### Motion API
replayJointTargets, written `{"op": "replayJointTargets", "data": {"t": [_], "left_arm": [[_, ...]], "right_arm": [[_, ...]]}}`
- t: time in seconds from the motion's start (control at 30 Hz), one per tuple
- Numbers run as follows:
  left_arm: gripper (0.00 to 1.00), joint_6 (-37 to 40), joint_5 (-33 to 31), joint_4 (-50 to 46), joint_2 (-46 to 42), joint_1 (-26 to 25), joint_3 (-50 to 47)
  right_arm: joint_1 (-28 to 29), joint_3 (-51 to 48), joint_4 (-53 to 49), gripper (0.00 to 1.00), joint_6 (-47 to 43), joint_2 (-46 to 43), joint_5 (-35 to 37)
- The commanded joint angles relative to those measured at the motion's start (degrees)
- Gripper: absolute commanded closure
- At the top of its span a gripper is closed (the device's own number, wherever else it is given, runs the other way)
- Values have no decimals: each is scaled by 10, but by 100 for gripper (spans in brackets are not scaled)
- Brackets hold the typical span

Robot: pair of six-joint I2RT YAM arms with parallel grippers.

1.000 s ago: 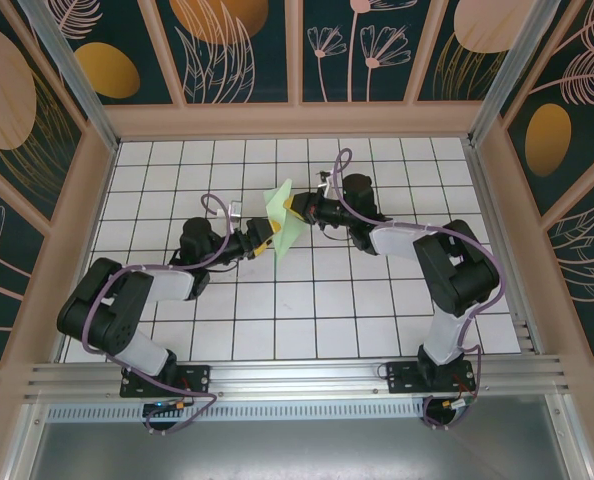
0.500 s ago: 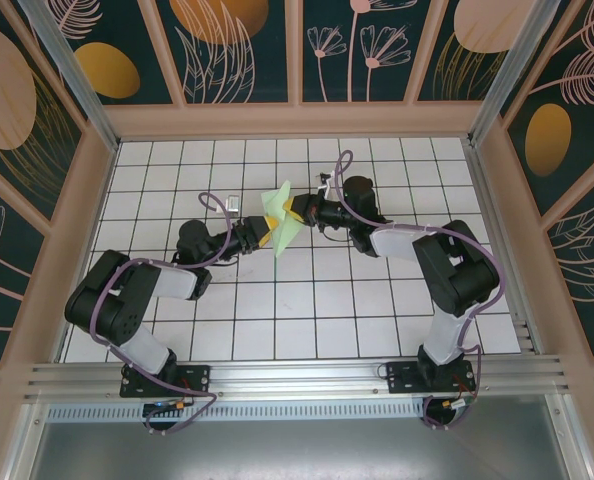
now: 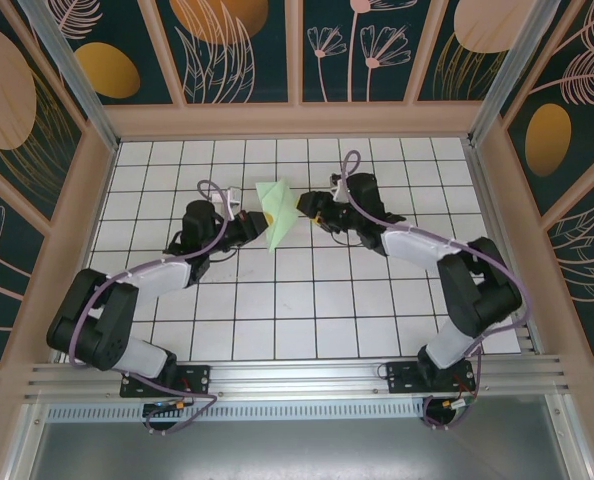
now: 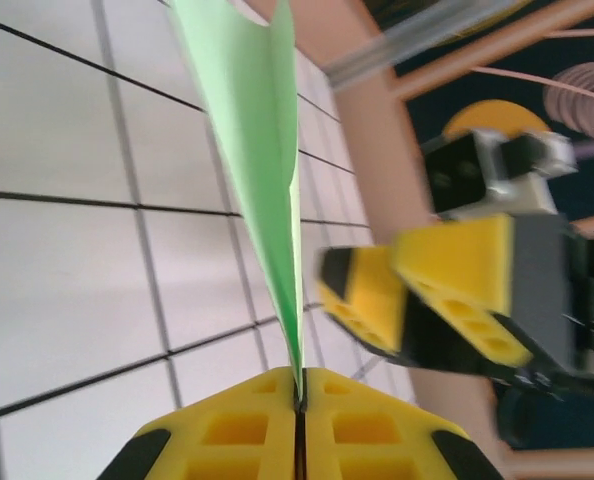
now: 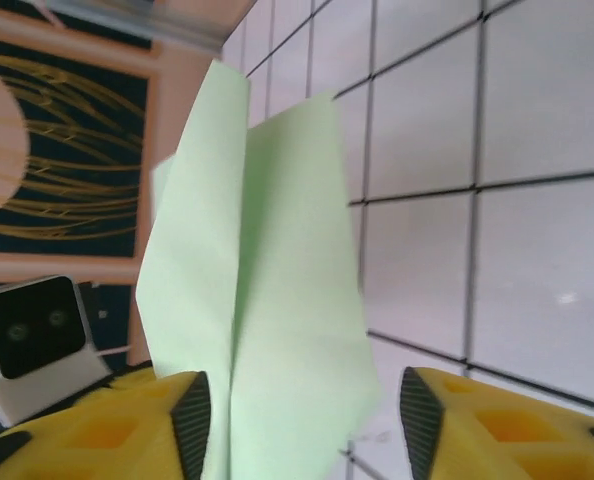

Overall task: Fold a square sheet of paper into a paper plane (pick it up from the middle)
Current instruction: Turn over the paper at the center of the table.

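Here, the paper plane is a thin, pale green piece of folded paper. It has no marks on it. From above it looks like a pointy shape, wide in the middle, with sharp corners. In the right wrist view you can see two flat green layers with a straight fold line running down between them. In the left wrist view you see it from the edge, so it looks like a long, skinny green strip that gets narrow at the bottom.

The plane is up near the far middle of the white tiled counter, right between the two arms. I cannot tell if its low edge touches the counter.

The left end effector is squeezed tight. Its two yellow fingers press together, and the narrow end of the plane is pinched in the crack between them.

The right end effector is partly open, with its fingers well apart. The plane sits in the gap. It is just beside one finger and apart from the other. I cannot tell if it touches the paper.
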Motion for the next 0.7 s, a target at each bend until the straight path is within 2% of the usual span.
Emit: {"op": "replayJointTargets", "data": {"t": [0.0,0.1,0.23,0.37,0.43,0.5,0.6,0.67], "left_arm": [[89,136,-133,-227,-33,-4,54],[89,188,-266,-357,-38,-24,109],[90,236,-487,-504,-3,-79,188],[90,250,-627,-597,74,-107,259],[91,249,-674,-625,110,-117,281],[91,246,-689,-635,140,-124,295],[90,242,-693,-633,187,-138,312],[89,240,-675,-625,212,-145,323]], "right_arm": [[1,0,-112,39,-70,-47,139],[1,-22,-133,33,-75,-72,200],[1,-45,-149,28,-68,-89,245],[-1,-62,-165,28,-52,-97,273],[-3,-72,-171,28,-39,-106,293],[-5,-86,-176,28,-25,-116,308],[-10,-106,-179,28,-7,-133,321],[-10,-116,-180,28,-1,-141,323]]}}
